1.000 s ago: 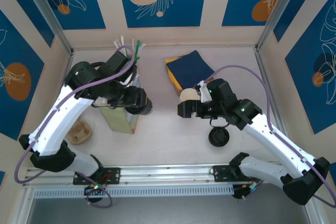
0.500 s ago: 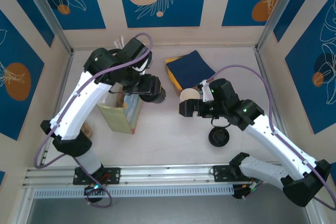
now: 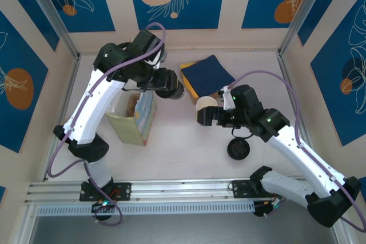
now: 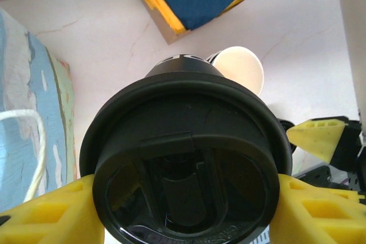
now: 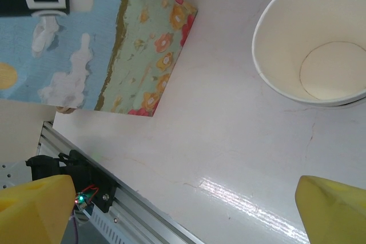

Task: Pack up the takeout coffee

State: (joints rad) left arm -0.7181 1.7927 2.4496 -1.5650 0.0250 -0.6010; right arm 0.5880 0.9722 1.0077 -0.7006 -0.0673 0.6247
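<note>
Pale tabletop [image 3: 183,155]. Step: carry to bag. Left gripper [image 4: 183,198], jaws half-spread, clamps takeout coffee [image 4: 184,158] aloft, just right of floral paper bag [image 3: 134,121]. Right gripper [image 3: 203,117], further right, gapes empty. Next: centre over bag mouth, lower.

Table [image 3: 183,141] with bag [image 3: 132,124], lidless cup [image 3: 206,104], lid [image 3: 238,149]

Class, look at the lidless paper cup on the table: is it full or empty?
Empty. The right wrist view looks into the cup and shows its bare white bottom.
</note>
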